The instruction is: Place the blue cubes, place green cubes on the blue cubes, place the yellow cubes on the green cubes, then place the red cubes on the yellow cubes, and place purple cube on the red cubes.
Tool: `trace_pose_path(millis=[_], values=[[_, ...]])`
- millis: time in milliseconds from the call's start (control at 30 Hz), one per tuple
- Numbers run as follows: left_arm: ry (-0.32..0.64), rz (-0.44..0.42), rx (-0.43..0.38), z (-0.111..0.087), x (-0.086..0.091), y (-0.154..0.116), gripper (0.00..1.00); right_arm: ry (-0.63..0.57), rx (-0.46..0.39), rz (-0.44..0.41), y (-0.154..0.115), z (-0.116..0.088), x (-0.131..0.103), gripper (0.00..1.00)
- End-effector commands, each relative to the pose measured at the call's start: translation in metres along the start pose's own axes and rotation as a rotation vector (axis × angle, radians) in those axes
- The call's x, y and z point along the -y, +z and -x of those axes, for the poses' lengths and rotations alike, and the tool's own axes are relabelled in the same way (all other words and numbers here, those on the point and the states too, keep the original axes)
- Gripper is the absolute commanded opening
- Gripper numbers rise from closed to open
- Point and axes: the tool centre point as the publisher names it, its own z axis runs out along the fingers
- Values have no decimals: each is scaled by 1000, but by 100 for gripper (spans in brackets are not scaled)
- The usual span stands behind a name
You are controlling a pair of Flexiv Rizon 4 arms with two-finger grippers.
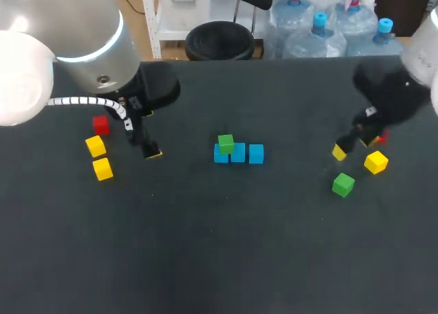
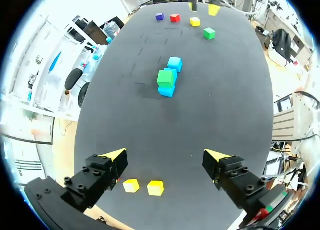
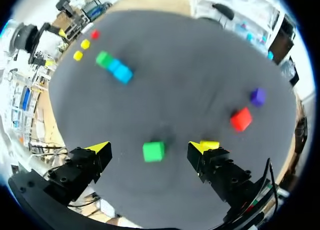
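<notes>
Three blue cubes [image 1: 238,153] lie in a row at the table's middle, and a green cube [image 1: 226,144] sits on the left one. The left wrist view shows the same row [image 2: 174,64] with the green cube [image 2: 165,78] on it. My left gripper [image 1: 149,152] [image 2: 165,157] hangs open above two yellow cubes [image 2: 131,185] [image 1: 95,146], near a red cube [image 1: 100,125]. My right gripper [image 1: 356,148] [image 3: 149,149] is open above a loose green cube [image 3: 153,151] [image 1: 343,185] without touching it. Beside it lie a yellow cube [image 3: 210,144] [image 1: 376,162], a red cube [image 3: 241,119] and a purple cube [image 3: 257,96].
The dark table [image 1: 219,245] has free room along its whole front. The purple cube is hidden behind my right arm in the head view.
</notes>
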Motion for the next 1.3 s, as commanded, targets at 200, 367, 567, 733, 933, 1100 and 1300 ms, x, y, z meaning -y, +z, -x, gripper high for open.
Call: trace_pose_path(millis=[200, 367, 567, 733, 933, 1100, 1300], values=[[1, 0, 0, 0, 0, 0, 100, -53, -29, -72, 13, -25, -16, 100], [1, 0, 0, 0, 0, 0, 100, -107, -67, -58, 26, -26, -17, 100], [1, 0, 0, 0, 0, 0, 100, -215, -124, -122, 42, -29, -4, 100], [1, 0, 0, 0, 0, 0, 100, -295, -130, -158, 51, -25, 3, 100], [1, 0, 0, 0, 0, 0, 100, -331, -142, -158, 55, -23, 3, 100], [1, 0, 0, 0, 0, 0, 100, -339, -156, -161, 58, -22, 6, 92], [1, 0, 0, 0, 0, 0, 100, -343, -168, -160, 62, -22, 10, 62]])
